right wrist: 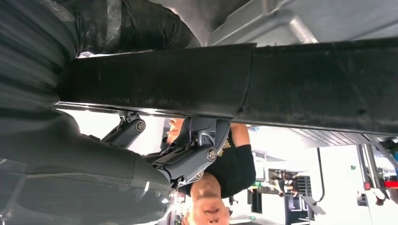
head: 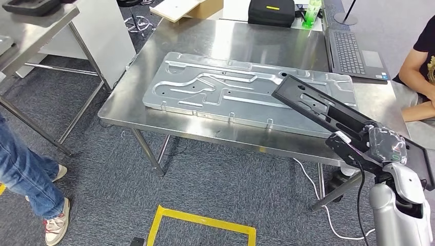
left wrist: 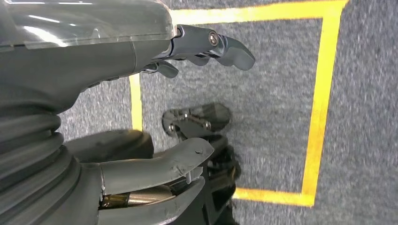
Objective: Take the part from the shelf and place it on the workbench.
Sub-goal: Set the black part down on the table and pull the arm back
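Right hand [head: 367,146], at 4 o'clock, fingers clamped on black part [head: 318,106], held tilted over workbench [head: 128,97] edge. Left hand [left wrist: 141,108] fingers apart, holding nothing.

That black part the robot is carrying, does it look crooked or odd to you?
Yes: the black part sits tilted in the right hand, one end raised over the workbench, the other overhanging its edge. It is held, not laid down.

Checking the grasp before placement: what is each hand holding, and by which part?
The right hand grips the flat black slotted part along its near long edge. The left hand holds nothing.
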`<state>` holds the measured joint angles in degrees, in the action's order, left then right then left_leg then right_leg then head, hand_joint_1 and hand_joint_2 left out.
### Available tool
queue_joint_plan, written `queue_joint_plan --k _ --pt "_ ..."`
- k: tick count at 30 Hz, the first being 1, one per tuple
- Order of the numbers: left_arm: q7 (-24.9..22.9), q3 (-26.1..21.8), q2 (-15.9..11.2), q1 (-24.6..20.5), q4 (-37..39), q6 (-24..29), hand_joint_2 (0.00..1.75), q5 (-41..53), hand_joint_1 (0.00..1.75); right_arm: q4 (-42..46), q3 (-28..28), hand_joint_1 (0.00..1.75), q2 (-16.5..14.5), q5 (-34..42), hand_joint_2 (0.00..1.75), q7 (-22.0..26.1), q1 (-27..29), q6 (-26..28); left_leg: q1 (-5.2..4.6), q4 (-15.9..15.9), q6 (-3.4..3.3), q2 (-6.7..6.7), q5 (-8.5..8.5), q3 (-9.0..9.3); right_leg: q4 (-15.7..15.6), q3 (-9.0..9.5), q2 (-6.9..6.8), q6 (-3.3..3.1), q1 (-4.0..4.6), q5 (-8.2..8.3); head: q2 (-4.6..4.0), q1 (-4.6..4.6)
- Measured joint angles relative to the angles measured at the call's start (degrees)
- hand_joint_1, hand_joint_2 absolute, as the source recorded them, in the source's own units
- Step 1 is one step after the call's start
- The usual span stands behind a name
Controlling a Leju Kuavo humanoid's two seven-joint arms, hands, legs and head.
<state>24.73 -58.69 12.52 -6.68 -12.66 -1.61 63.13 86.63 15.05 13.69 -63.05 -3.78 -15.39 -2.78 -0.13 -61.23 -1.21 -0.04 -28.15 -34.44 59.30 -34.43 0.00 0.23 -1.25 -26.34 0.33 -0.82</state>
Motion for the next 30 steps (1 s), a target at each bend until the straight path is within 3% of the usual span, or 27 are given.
queue_joint_plan --k 3,4,5,6,9,11,14,15,18,19,20,21,24,26,30 --pt "0.01 0.06 0.0 0.05 0.0 -0.13 1.75 0.09 0.0 -0.62 -0.42 1.75 -0.02 -0.01 1.75 0.02 -0.49 0.09 0.12 -10.47 0.29 -0.01 -4.98 -5.01 -0.03 0.04 -0.05 -0.73 0.32 -0.05 0.0 0.02" --pt "-0.01 0.07 0.0 0.12 0.0 -0.17 1.75 0.09 0.0 -0.85 -0.53 1.75 -0.03 -0.01 1.75 0.02 -0.52 0.09 0.12 -13.45 0.24 -0.01 -5.79 -6.56 -0.01 0.06 -0.04 -0.81 0.47 -0.09 0.0 0.02" --pt "-0.02 0.07 0.0 0.19 0.0 -0.19 1.75 0.1 0.0 -1.05 -0.65 1.75 -0.04 -0.01 1.75 0.02 -0.53 0.09 0.12 -14.61 0.1 -0.02 -5.57 -7.27 0.01 0.1 -0.01 -0.86 0.62 -0.12 0.0 0.01" --pt "-0.02 0.07 0.0 0.24 0.0 -0.21 1.75 0.1 0.0 -1.24 -0.76 1.75 -0.05 -0.01 1.75 0.02 -0.53 0.09 0.09 -13.42 -0.16 -0.03 -4.24 -6.85 0.02 0.17 0.03 -0.91 0.75 -0.16 0.0 0.01" --pt "-0.03 0.07 -0.01 0.2 0.0 -0.21 1.75 0.1 0.0 -1.45 -1.05 1.75 -0.06 -0.01 1.75 0.02 -0.56 0.1 -0.32 -2.05 -1.23 -0.13 1.28 -1.62 0.11 0.4 0.17 -0.85 0.96 -0.31 0.0 0.01" --pt "-0.03 0.08 -0.02 0.13 0.0 -0.21 1.75 0.1 0.0 -1.58 -1.18 1.75 -0.08 -0.01 1.75 0.02 -0.59 0.14 -0.64 1.82 -1.51 -0.16 2.16 0.14 0.09 0.3 0.21 -0.44 0.96 -0.28 0.0 0.01" --pt "-0.03 0.09 0.01 0.19 0.0 -0.22 1.75 0.1 0.0 -1.76 -1.26 1.75 -0.06 -0.01 1.75 0.02 -0.61 0.17 -0.6 2.83 -1.94 -0.13 2.61 0.53 0.15 0.17 0.19 0.43 0.79 -0.43 0.0 0.0" --pt "-0.03 0.09 0.05 0.19 0.0 -0.22 1.75 0.1 0.0 -1.78 -1.26 1.75 -0.05 -0.01 1.75 0.03 -0.65 0.19 -0.48 3.29 -2.2 -0.1 2.87 0.72 1.11 -0.22 0.17 0.65 0.76 -1.16 0.0 -0.01" --pt "-0.05 0.09 0.13 0.08 0.0 -0.23 1.75 0.19 0.0 -1.98 -1.26 1.75 -0.05 -0.01 1.75 0.03 -0.7 0.28 -0.34 3.88 -2.68 -0.03 3.18 0.99 10.02 -4.39 0.14 1.28 0.42 -5.86 0.0 -0.03" --pt "-0.07 0.09 0.12 0.08 0.0 -0.23 1.75 0.23 0.0 -2.12 -1.26 1.75 -0.05 -0.01 1.75 0.03 -0.62 0.31 -0.34 3.85 -2.72 -0.03 3.15 0.99 13.14 -6.0 0.14 1.54 0.25 -6.86 0.0 -0.03" --pt "-0.09 0.09 0.12 0.12 0.0 -0.23 1.75 0.3 0.0 -2.27 -1.26 1.75 -0.05 -0.01 1.75 0.02 -0.52 0.31 -0.34 3.8 -2.7 -0.04 3.09 1.0 14.66 -6.88 0.11 1.76 0.04 -6.84 0.0 -0.03" --pt "-0.11 0.09 0.12 0.16 0.0 -0.23 1.75 0.38 0.0 -2.4 -1.26 1.75 -0.05 -0.01 1.75 0.03 -0.45 0.31 -0.31 3.69 -2.63 -0.04 3.01 1.0 14.15 -6.79 0.06 1.97 -0.18 -5.76 0.0 -0.03" --pt "-0.15 0.09 0.15 0.17 0.0 -0.22 1.75 0.61 0.0 -2.51 -1.27 1.75 -0.07 -0.01 1.75 0.09 -0.47 0.35 -0.26 2.87 -1.93 -0.08 2.4 0.92 4.09 -2.1 -0.22 2.3 -0.6 -0.68 0.0 -0.03" --pt "-0.17 0.1 0.16 0.13 0.0 -0.21 1.75 0.65 0.0 -2.53 -1.3 1.75 -0.1 -0.02 1.75 0.1 -0.48 0.42 -0.38 2.43 -1.29 -0.11 2.02 0.76 0.44 -0.4 -0.2 1.8 -0.34 -0.01 0.0 -0.02" --pt "-0.19 0.11 0.15 0.14 0.0 -0.21 1.75 0.67 0.0 -2.51 -1.33 1.75 -0.14 -0.01 1.75 0.13 -0.33 0.52 -0.22 1.23 -0.26 -0.04 1.0 0.34 0.18 -0.23 0.07 0.32 -0.2 -0.06 0.0 0.01"
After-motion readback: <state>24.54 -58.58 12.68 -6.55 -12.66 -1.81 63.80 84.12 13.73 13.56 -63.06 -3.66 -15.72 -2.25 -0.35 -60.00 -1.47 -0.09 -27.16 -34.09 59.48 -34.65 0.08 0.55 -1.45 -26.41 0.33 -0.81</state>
